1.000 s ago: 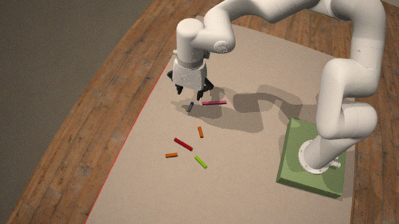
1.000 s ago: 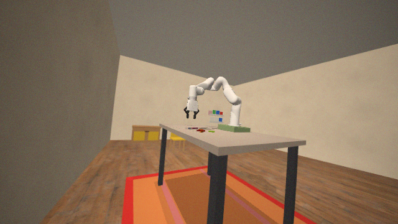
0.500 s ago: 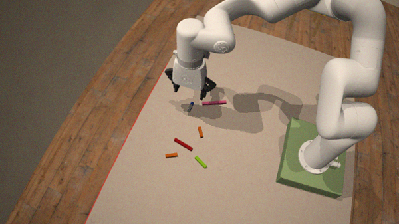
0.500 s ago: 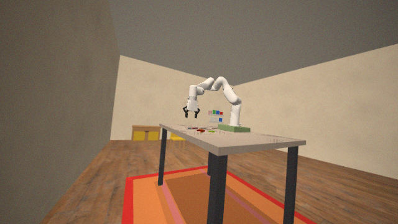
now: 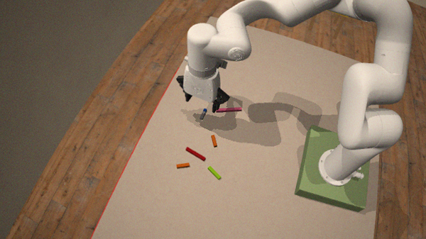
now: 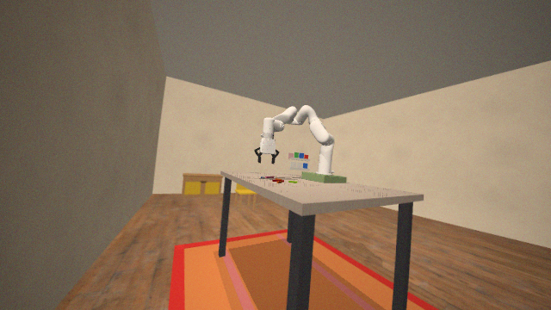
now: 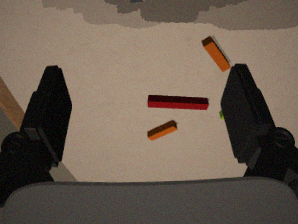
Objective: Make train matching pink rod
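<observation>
While the long pink rod (image 5: 229, 109) lay flat on the beige worktop (image 5: 266, 213), a short grey rod (image 5: 202, 115) rested just to its left with a tiny blue rod (image 5: 205, 110) touching its far end, the two in one line. Nearer the front edge, apart from these, lay a red rod (image 5: 195, 154), two orange rods (image 5: 214, 141) (image 5: 183, 165) and a lime rod (image 5: 214, 173), scattered at different angles. The black two-fingered gripper (image 5: 202, 99) hung above the grey and blue pair, spread wide and holding nothing. The white arm rose from a green square base plate (image 5: 306, 186) at the right.
</observation>
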Controlling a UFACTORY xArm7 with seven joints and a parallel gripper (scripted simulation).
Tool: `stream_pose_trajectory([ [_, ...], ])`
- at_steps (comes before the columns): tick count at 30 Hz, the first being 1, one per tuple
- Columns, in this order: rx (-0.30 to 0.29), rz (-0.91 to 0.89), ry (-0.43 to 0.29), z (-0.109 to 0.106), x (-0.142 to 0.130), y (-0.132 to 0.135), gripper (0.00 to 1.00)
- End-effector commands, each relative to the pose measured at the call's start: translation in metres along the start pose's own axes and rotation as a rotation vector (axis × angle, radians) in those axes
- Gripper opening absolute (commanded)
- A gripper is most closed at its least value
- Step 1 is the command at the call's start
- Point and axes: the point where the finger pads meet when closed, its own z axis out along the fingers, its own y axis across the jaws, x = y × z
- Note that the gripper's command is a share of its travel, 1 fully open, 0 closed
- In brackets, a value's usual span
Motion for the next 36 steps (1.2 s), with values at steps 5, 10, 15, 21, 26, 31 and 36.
stream_pose_trajectory([
  [5,-0.001,0.270,-0.002,0.001,-0.034,0.015,1.00],
  [10,-0.004,0.399,-0.003,0.003,-0.049,0.023,1.00],
  [15,-0.008,0.539,-0.003,0.005,-0.063,0.032,1.00],
  [21,-0.011,0.699,-0.002,0.007,-0.079,0.043,1.00],
  [26,-0.012,0.833,0.000,0.009,-0.090,0.052,1.00],
  [31,-0.013,0.974,0.001,0.011,-0.101,0.062,1.00],
  [36,-0.012,1.087,0.003,0.012,-0.109,0.069,1.00],
])
